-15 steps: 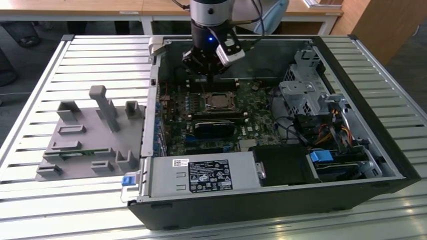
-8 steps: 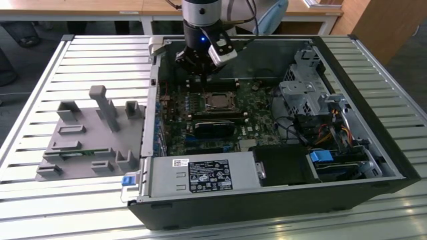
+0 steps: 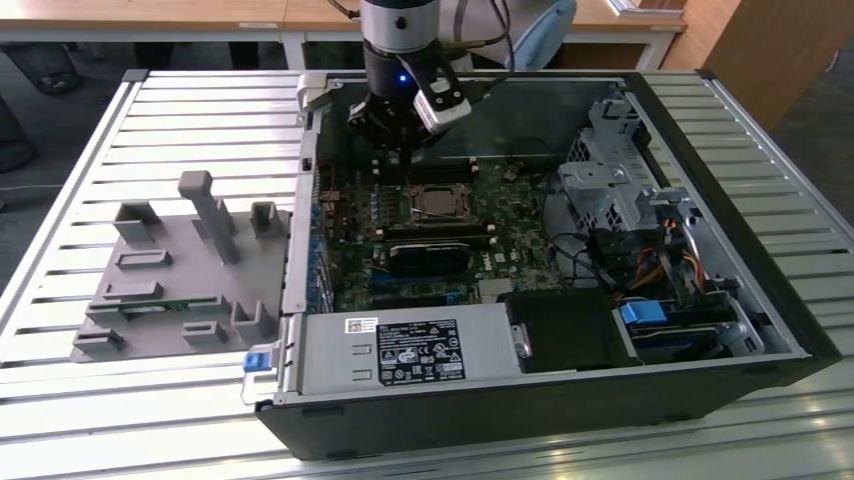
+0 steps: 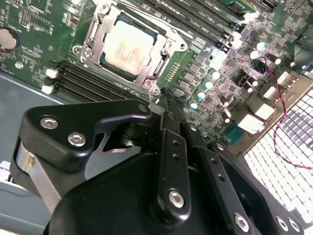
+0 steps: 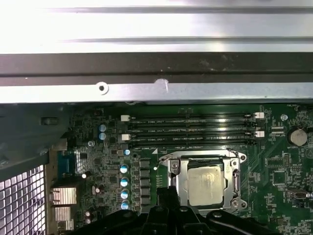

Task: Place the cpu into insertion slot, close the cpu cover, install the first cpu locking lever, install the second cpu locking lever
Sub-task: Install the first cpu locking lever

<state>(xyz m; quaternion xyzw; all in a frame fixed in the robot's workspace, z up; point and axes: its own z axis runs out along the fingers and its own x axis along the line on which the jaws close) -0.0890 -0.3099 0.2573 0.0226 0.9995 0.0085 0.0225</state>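
Presently, end effector point(image 4: 164, 96) closed, seemingly empty, just beside the seated cpu point(image 4: 128, 47) under the lowered cpu cover point(image 4: 92, 47).

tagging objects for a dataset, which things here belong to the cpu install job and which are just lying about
Job: cpu, seated under the closed cpu cover; end effector close beside it.
Lying about: memory slots; power supply; grey fixture tray; coin cell battery.

My gripper point(image 3: 399, 148) hangs inside the open computer case point(image 3: 747, 300), near the insertion slot point(image 3: 412, 203) where the cpu point(image 3: 435, 204) sits.
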